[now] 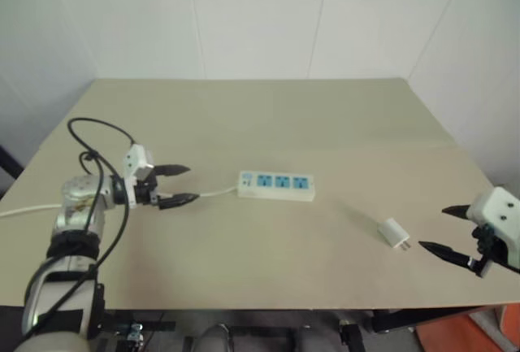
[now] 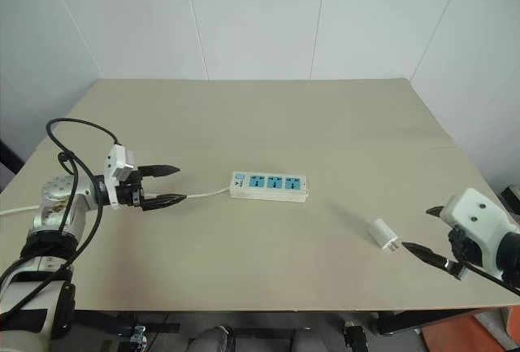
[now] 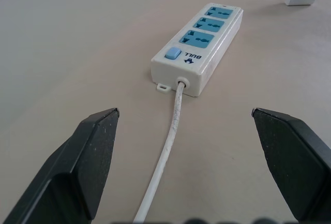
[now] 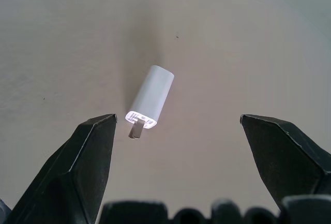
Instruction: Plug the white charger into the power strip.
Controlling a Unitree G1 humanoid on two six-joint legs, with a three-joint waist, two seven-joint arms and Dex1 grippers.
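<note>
The left gripper (image 1: 180, 185) hangs with black fingers spread wide, empty, left of the long white plastic power strip with three blue sockets (image 1: 276, 185), over its thin white cord (image 3: 168, 151). Right of the strip, apart, the small white rounded charger (image 1: 393, 232) lies on the beige tabletop (image 1: 268, 116). Farther right, the right gripper (image 1: 445, 230) gapes empty beside it.

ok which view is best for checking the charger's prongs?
Right wrist view: the white charger lies on the table, prong end facing the camera, between the open jaws of the right gripper. Both eye views show it small, right of the power strip. The left wrist view catches it far off beyond the strip.
</note>
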